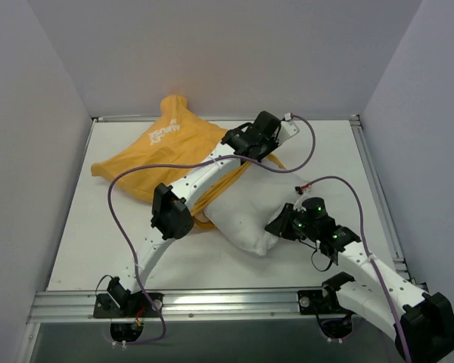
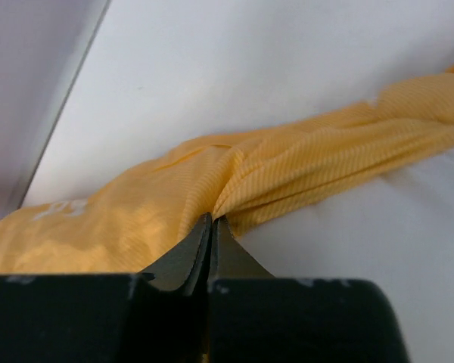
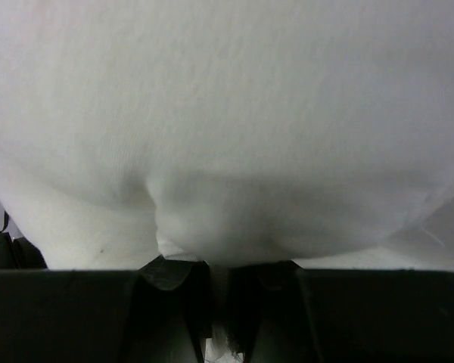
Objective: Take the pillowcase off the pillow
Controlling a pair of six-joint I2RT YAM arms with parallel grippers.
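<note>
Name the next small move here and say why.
Probably pull the left hand toward the table's far left, away from the pillow. It is shut on a bunched fold of the pillowcase, the right hand pinches the pillow's near end, and that end is already bare.

White table (image 1: 98,242) under pillow (image 1: 246,219) and pillowcase (image 1: 159,147)
</note>
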